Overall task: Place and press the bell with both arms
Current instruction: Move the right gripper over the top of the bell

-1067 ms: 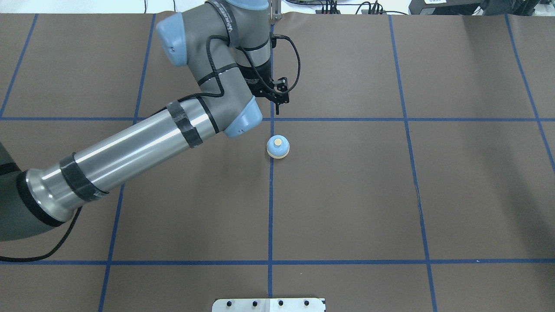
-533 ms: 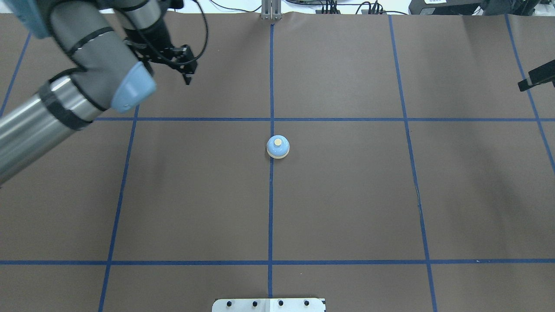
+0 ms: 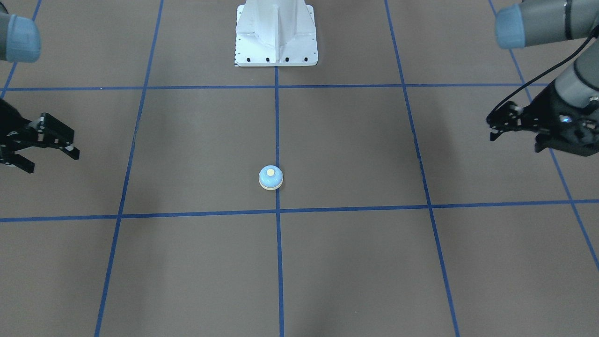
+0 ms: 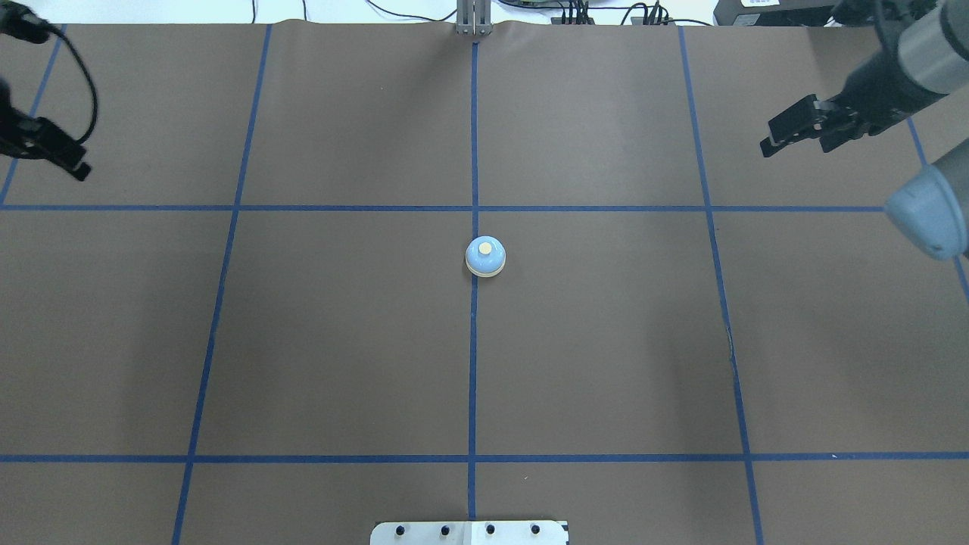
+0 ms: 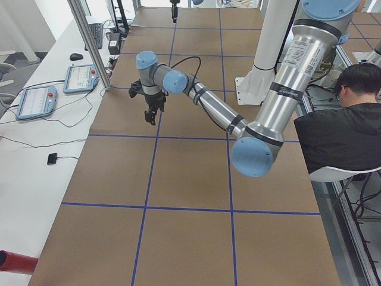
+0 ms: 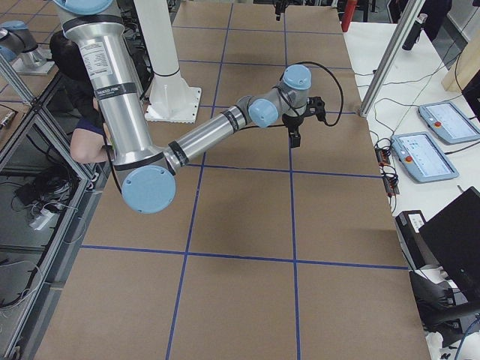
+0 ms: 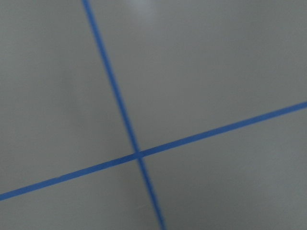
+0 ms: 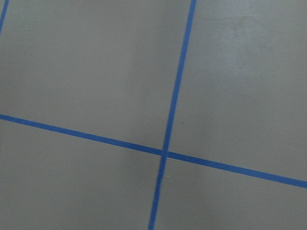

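The light-blue bell (image 4: 485, 257) with its cream button stands upright on the centre tape line of the brown mat, and also shows in the front view (image 3: 271, 178). Nothing touches it. My left gripper (image 4: 45, 163) hangs at the far left edge, well away from the bell, fingers apart and empty; it also shows in the front view (image 3: 514, 142). My right gripper (image 4: 795, 147) hangs at the far right, also fingers apart and empty, and shows in the front view (image 3: 54, 161). Both wrist views show only mat and blue tape. The bell is hidden in both side views.
The white bolted pedestal (image 3: 276, 37) stands at the robot's side of the table. Blue tape lines divide the mat into squares. Tablets (image 5: 36, 101) and cables lie past the table's far edge. A seated person (image 5: 339, 119) is behind the robot.
My left arm has swung from just beyond the bell out to the far left edge. My right gripper has come in from the right edge. The bell has not moved.
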You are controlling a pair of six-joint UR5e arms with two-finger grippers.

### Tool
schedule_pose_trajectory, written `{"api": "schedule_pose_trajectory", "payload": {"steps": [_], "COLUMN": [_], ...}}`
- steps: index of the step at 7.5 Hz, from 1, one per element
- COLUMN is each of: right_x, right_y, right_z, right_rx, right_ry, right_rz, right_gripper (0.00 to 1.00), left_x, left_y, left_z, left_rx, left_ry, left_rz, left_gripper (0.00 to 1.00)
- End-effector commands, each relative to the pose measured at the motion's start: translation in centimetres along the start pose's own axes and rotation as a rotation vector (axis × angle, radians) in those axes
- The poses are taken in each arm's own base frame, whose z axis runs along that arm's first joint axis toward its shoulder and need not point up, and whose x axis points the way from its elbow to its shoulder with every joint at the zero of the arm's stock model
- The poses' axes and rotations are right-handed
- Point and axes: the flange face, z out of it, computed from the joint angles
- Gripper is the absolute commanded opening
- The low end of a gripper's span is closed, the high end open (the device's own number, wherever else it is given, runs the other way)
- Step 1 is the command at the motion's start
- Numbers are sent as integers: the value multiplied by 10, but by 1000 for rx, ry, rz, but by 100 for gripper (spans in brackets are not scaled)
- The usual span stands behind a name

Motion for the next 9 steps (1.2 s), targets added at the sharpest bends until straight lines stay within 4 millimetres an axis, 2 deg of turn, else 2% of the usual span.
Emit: {"api": "schedule_pose_trajectory", "payload": {"steps": [1, 2, 3, 4, 5, 6, 7, 9], "right_x": [-104, -137, -183, -220, -257, -286, -307, -348], "right_y": [-16, -13, -6, 8, 10, 6, 0, -8], "right_z": [11, 22, 37, 59, 84, 111, 131, 163], "right_rx": [-33, -45, -31, -23, -25, -39, -59, -98], "right_ry": [37, 48, 56, 77, 98, 124, 141, 164], "right_rz": [11, -2, 18, 20, 31, 27, 26, 32], "right_gripper": [100, 100, 100, 100, 98, 88, 72, 34], "left_x": [-96, -136, -164, -186, -200, -214, -223, -225], "left_y": [105, 142, 177, 205, 236, 263, 282, 284], "left_z": [-6, -9, -14, -14, -10, -14, -17, -17], "left_rx": [10, 6, 5, -2, -16, -7, 3, 3], "left_ry": [-39, -53, -61, -63, -56, -54, -56, -56], "left_rz": [-3, 27, 32, 28, 27, -30, -73, -85], "left_gripper": [100, 100, 100, 100, 100, 100, 100, 100]}}
